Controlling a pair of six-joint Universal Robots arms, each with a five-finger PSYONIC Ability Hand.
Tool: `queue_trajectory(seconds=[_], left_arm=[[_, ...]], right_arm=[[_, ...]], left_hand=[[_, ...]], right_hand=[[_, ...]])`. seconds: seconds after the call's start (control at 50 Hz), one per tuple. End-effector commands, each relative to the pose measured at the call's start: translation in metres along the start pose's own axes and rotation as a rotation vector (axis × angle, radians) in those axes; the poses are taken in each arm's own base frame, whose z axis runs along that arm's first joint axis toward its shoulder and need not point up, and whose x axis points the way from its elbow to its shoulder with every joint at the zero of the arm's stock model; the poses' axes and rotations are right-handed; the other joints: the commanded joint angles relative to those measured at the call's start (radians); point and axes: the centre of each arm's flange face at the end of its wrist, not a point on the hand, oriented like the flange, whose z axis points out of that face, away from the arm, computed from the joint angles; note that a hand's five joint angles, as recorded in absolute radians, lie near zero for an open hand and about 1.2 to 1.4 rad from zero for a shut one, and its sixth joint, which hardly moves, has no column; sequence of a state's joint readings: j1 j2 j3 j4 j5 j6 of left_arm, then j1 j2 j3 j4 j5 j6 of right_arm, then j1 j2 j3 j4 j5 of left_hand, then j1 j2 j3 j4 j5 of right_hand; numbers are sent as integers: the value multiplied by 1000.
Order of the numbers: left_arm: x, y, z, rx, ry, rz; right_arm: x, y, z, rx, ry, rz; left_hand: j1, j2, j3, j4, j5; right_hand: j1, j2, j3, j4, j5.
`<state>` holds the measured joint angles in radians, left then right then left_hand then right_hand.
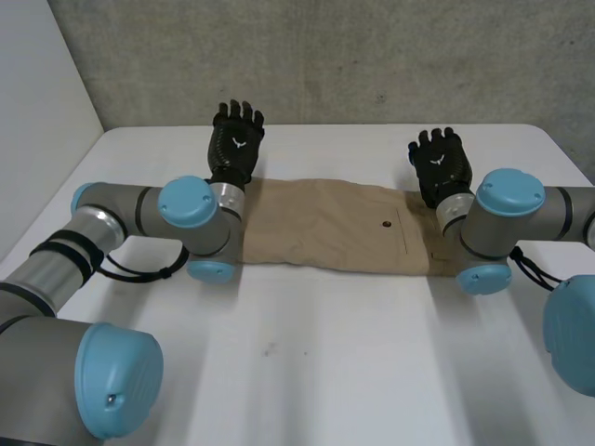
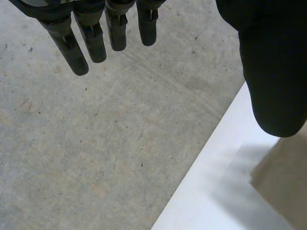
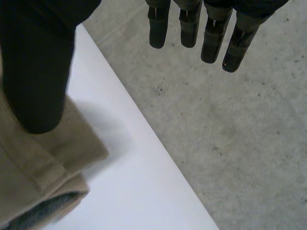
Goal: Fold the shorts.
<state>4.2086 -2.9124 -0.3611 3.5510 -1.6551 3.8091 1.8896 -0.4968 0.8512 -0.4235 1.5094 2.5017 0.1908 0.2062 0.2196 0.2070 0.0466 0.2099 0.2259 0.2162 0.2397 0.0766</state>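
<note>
Tan shorts [image 1: 325, 226] lie flat across the far middle of the white table [image 1: 316, 353], folded into a long strip with a dark button showing. My left hand [image 1: 234, 139] is raised above the strip's left end, fingers [image 2: 76, 45] straight and spread, holding nothing. My right hand [image 1: 441, 163] hovers over the right end, fingers [image 3: 211, 40] also straight and empty. In the right wrist view the waistband corner [image 3: 53, 163] lies under the thumb [image 3: 38, 72]. A corner of the shorts [image 2: 283, 182] lies below the thumb [image 2: 273, 67] in the left wrist view.
The table's far edge [image 1: 335, 126] runs just behind both hands, with a grey concrete wall [image 1: 353, 56] beyond. A white wall [image 1: 37, 102] stands on the left. Bare tabletop stretches in front of the shorts.
</note>
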Motion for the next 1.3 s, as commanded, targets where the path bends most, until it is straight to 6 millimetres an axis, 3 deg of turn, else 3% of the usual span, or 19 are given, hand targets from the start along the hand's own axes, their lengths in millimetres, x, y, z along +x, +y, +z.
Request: queue_trajectory(seconds=[0.02,0.08,0.14,0.22,0.34,0.46,0.52,0.6,0.62,0.82,0.92,1.02,1.06,1.08,1.14,1.16,1.22,1.3], left_arm=[[-18,-26,-6,-24,-5,-90],[-37,-41,-18,-72,7,-143],[-51,-54,-39,-125,45,-200],[-60,-61,-68,-192,90,-273],[-67,-66,-104,-262,121,-360],[-64,-60,-119,-305,143,-366],[-63,-58,-122,-315,146,-366],[-62,-56,-122,-323,143,-367],[-62,-56,-122,-324,141,-367],[-69,-62,-125,-319,132,-367],[-84,-70,-127,-307,109,-369],[-97,-82,-131,-286,89,-382],[-101,-87,-132,-275,80,-406],[-102,-88,-132,-270,78,-417],[-107,-95,-130,-252,62,-471],[-108,-97,-129,-245,57,-484],[-111,-101,-125,-227,44,-532],[-116,-109,-117,-191,28,-560]], right_arm=[[46,-57,-21,38,20,156],[59,-77,-45,-9,-23,257],[58,-80,-70,-112,-96,342],[55,-59,-95,-275,-166,410],[38,-32,-117,-394,-236,441],[24,-3,-115,-406,-226,429],[22,2,-112,-398,-218,427],[20,10,-107,-380,-203,418],[24,13,-106,-378,-184,413],[73,13,-103,-402,-6,273],[108,9,-103,-396,34,75],[116,-7,-96,-343,25,-140],[111,-20,-93,-295,3,-195],[94,-42,-90,-217,-44,-235],[68,-79,-88,-80,-107,-254],[51,-99,-89,0,-151,-253],[23,-120,-93,100,-233,-249],[-35,-141,-112,242,-415,-228]], left_hand=[[-16,-32,-45,-32,-47],[-16,-32,-45,-32,-47],[-15,-31,-44,-32,-46],[-13,-28,-41,-29,-43],[-13,-28,-41,-29,-43],[-15,-31,-44,-32,-46],[-15,-31,-44,-32,-46],[-15,-31,-44,-32,-46],[-15,-31,-44,-32,-46],[-16,-32,-45,-32,-47],[-16,-32,-45,-32,-47],[-16,-32,-45,-32,-47],[-16,-32,-45,-32,-47],[-16,-32,-45,-32,-47],[-16,-32,-45,-32,-47],[-16,-32,-45,-32,-47],[-16,-32,-45,-32,-47],[-16,-32,-45,-32,-47]], right_hand=[[-35,-51,-42,-65,-77],[-35,-51,-42,-65,-77],[-35,-51,-42,-65,-77],[89,73,82,59,48],[274,258,268,244,233],[395,379,388,365,353],[459,443,453,429,418],[875,859,868,845,833],[1183,1167,1177,1153,1142],[1186,1170,1180,1157,1145],[1186,1170,1180,1157,1145],[1186,1170,1180,1157,1145],[1186,1170,1180,1157,1145],[1186,1170,1180,1157,1145],[1186,1170,1180,1157,1145],[1186,1170,1180,1157,1145],[1186,1170,1180,1157,1145],[1186,1170,1180,1157,1145]])
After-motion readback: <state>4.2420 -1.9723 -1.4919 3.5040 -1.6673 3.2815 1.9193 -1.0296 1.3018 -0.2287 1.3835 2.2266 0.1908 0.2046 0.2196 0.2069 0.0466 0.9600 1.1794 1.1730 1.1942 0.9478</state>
